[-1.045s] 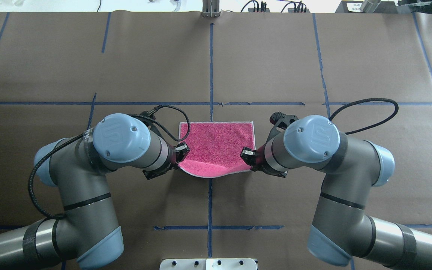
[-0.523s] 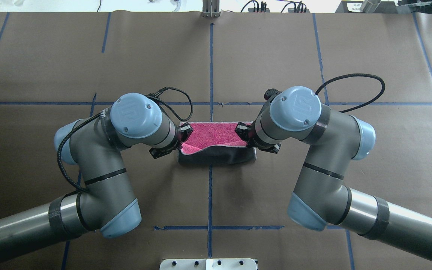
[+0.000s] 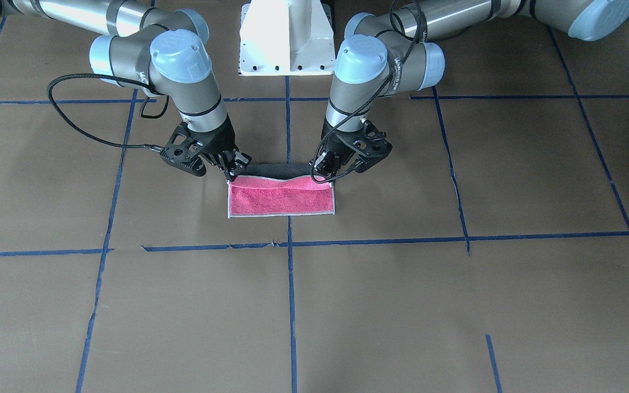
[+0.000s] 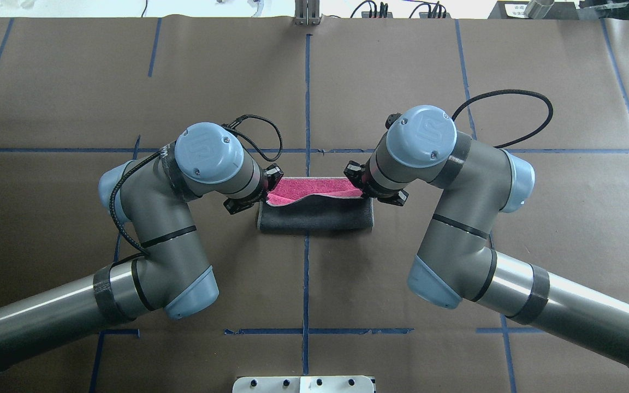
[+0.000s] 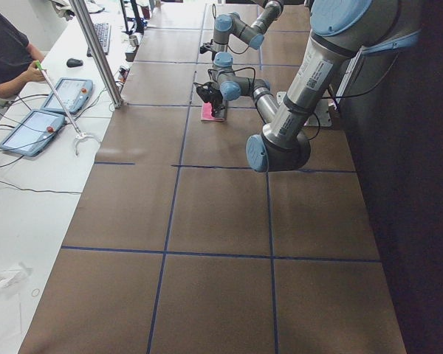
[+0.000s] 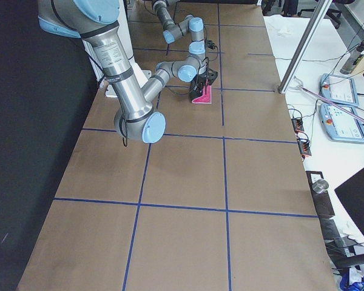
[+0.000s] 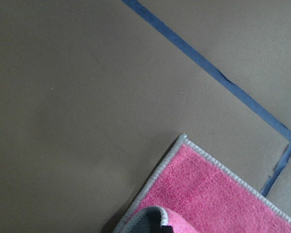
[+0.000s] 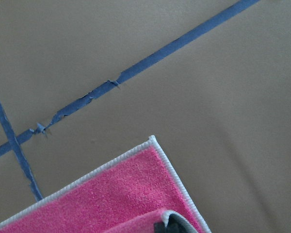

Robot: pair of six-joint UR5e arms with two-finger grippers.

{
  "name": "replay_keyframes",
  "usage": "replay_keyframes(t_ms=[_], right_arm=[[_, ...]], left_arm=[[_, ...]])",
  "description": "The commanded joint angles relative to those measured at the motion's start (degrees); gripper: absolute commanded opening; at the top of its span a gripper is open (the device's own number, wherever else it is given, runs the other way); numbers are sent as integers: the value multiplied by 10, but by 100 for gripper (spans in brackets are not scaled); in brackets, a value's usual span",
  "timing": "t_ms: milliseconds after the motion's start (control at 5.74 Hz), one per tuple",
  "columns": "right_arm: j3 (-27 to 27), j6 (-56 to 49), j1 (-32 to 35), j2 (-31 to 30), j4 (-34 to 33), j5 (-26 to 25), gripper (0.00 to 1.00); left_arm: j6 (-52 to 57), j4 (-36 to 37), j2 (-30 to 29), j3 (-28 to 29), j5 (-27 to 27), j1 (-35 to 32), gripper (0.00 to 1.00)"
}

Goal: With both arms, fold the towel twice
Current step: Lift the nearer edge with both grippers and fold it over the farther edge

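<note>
The towel lies mid-table, partly folded. In the overhead view its grey face is turned up over the near half, and a pink strip shows at the far edge. My left gripper is shut on the lifted edge at the towel's left corner. My right gripper is shut on it at the right corner. In the front view the pink face lies flat, with the left gripper and the right gripper just above it. The left wrist view shows the towel's far pink corner, and the right wrist view shows the other.
Blue tape lines cross the brown table cover. The white pedestal base stands between the arms on the robot's side. A metal post stands at the far edge. An operator and tablets are beyond the table's far side.
Both grippers have carried the towel's near edge away from the robot, over the towel toward its far edge. More grey face and less pink now show from overhead.
</note>
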Motion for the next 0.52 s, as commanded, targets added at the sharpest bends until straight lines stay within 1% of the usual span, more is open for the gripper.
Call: replay_keyframes(t_ms=[0, 174, 348], right_arm=[[-28, -2, 6, 15, 1, 0, 5], [-48, -4, 12, 29, 2, 0, 4], [-61, -6, 14, 38, 2, 1, 4]], left_arm=[[1, -6, -7, 14, 0, -5, 0], [2, -6, -7, 15, 0, -10, 0], [1, -7, -11, 26, 11, -11, 0]])
